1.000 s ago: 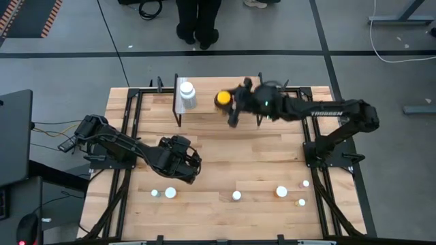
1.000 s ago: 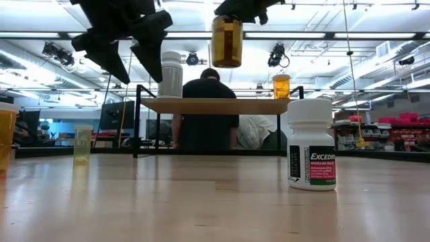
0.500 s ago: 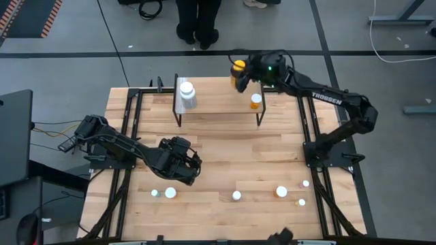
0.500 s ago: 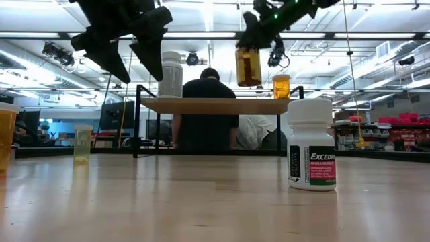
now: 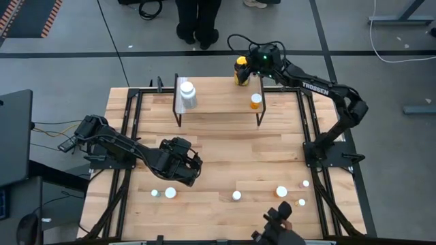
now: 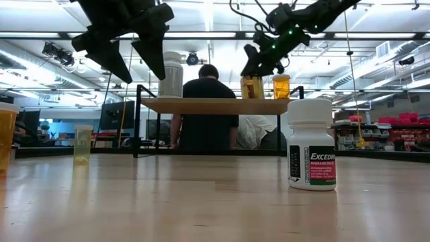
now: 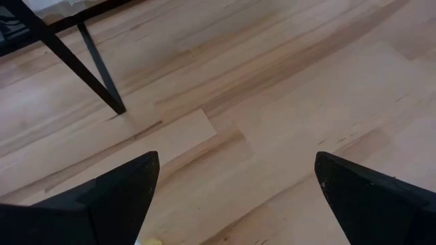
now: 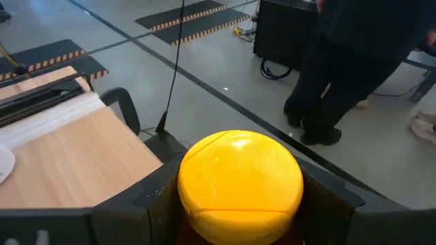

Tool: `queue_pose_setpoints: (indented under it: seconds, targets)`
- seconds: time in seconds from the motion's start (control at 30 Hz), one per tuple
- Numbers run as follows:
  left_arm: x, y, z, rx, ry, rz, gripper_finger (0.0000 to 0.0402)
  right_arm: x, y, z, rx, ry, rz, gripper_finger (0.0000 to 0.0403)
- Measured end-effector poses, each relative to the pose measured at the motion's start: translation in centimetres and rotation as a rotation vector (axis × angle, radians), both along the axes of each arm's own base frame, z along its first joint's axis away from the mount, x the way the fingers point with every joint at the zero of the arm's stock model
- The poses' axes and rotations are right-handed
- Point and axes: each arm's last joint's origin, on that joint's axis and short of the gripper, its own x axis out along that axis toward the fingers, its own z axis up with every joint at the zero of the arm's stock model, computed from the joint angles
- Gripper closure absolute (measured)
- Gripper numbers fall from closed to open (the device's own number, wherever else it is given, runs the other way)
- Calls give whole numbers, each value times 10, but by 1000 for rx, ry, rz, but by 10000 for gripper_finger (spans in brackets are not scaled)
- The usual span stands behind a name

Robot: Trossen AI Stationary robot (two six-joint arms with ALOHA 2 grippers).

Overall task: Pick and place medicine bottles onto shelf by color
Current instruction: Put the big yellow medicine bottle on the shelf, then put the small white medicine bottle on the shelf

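Right claw [image 5: 240,71], closed on the yellow-capped amber bottle [image 5: 240,67], at the shelf [image 5: 218,103] far edge. Left claw [image 5: 182,178], fingers spread and empty, above the table [image 5: 225,153].

large bottle cap [image 8: 240,178]: bright yellow
large bottle body [image 6: 252,87]: dark amber
shelf [image 5: 218,104]: light wood, black legs, whitish strip
small shelf bottle [image 5: 255,101]: orange
tall shelf bottle [image 5: 187,94]: white
tabletop [image 5: 225,153]: pale wood planks
fingers [image 7: 116,197]: black

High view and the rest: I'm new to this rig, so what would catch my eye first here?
The right gripper holds the dark amber bottle just below its bright yellow cap at the shelf's far edge, beside a small orange bottle. A larger white bottle stands at the shelf's other end. The left gripper hangs open over the table.
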Motion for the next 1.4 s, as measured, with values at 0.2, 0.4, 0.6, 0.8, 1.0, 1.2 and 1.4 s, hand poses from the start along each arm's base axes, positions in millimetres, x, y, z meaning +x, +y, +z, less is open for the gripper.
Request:
queue_pose_setpoints:
  seconds: [0.2, 0.4, 0.6, 0.8, 1.0, 1.2, 1.4]
  targets:
    - [0, -1, 0, -1, -1, -1, 2, -8, 4, 3, 40, 20, -33, 167]
    - [-2, -7, 0, -23, -34, 14, 2, -23, 16, 10, 80, 90, -98, 167]
    - [-4, -14, 0, -38, -56, 10, 2, -29, 21, 13, 115, 92, -109, 161]
    - [-4, -14, 0, -36, -57, 7, 2, -29, 21, 12, 119, 94, -109, 140]
    - [-4, -14, 0, -35, -57, 6, 2, -29, 21, 12, 115, 98, -103, 114]
    - [-4, -14, 0, -36, -58, 6, 2, -33, 25, 17, 89, 105, -84, 90]
    - [-4, -14, 0, -36, -59, 5, 2, -45, 36, 39, 32, 45, -81, 70]
